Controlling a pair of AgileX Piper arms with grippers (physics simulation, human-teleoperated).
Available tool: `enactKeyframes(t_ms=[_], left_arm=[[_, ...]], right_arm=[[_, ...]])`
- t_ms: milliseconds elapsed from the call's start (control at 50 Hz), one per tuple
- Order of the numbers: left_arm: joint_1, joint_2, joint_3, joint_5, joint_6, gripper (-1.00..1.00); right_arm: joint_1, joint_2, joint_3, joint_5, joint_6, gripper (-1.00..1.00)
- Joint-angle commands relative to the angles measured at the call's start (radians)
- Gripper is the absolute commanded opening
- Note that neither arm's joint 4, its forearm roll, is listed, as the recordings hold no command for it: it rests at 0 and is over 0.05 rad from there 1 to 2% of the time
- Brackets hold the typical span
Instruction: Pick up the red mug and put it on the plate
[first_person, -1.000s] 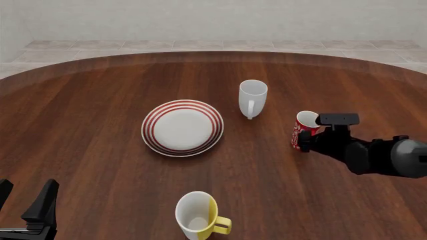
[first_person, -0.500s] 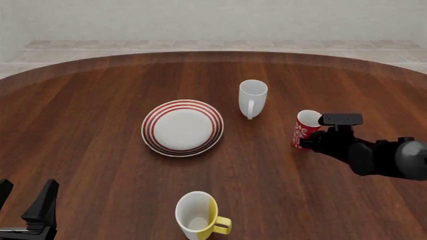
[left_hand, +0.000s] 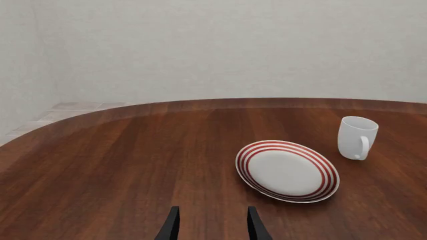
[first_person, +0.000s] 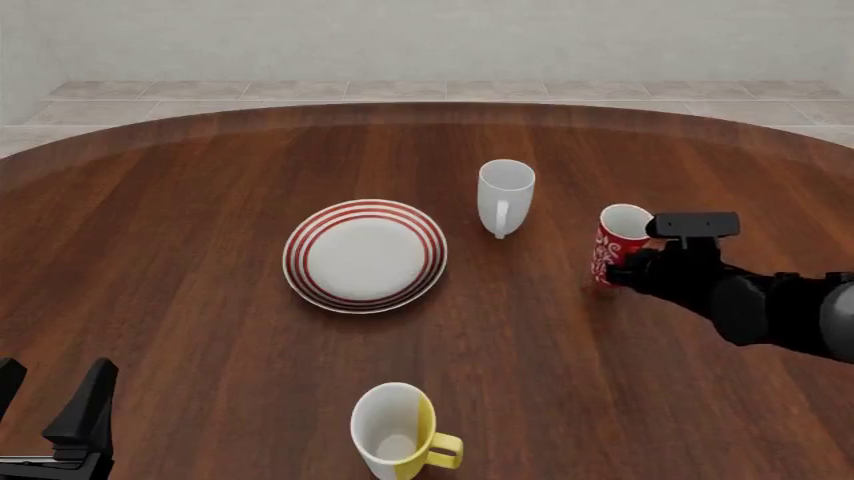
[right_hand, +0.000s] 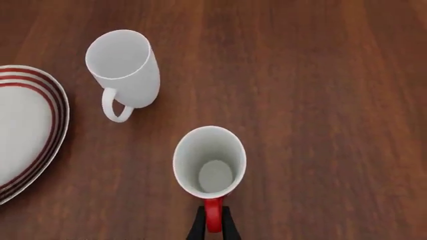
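Note:
The red mug (first_person: 619, 243), with white swirls and a white inside, stands upright to the right of the plain white mug. My right gripper (first_person: 631, 268) is shut on its red handle; in the right wrist view the two fingers (right_hand: 198, 227) pinch the handle just below the mug's (right_hand: 209, 160) open mouth. The mug looks slightly raised over its shadow on the wood. The plate (first_person: 364, 255), white with red rings, lies left of centre, apart from the mug, and it also shows as plate (left_hand: 287, 170) and plate (right_hand: 27, 135). My left gripper (first_person: 54, 420) rests open at the near left, left gripper (left_hand: 213, 227) holding nothing.
A plain white mug (first_person: 506, 195) stands between the plate and the red mug, its handle toward me. A yellow-and-white mug (first_person: 396, 430) stands near the front edge, below the plate. The round wooden table ends at a tiled floor behind.
My right gripper has carried the red mug a little upward and to the right in the front view. The left arm and the other objects have not moved.

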Motion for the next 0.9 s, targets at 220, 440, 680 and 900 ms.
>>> enactKeyframes(t_ms=[220,440,680,900], left_arm=[[0.000,0.000,0.000,0.000,0.000,1.00],[0.000,0.000,0.000,0.000,0.000,1.00],[0.000,0.000,0.000,0.000,0.000,1.00],[0.000,0.000,0.000,0.000,0.000,1.00]], right_arm=[[0.079,-0.157,-0.075,0.135,-0.027,-1.00],[0.151,-0.181,-0.169,0.208,-0.057,-1.00],[0.221,-0.155,-0.281,0.253,-0.075,-1.00],[0.284,-0.125,-0.357,0.279,-0.085,-1.00]])
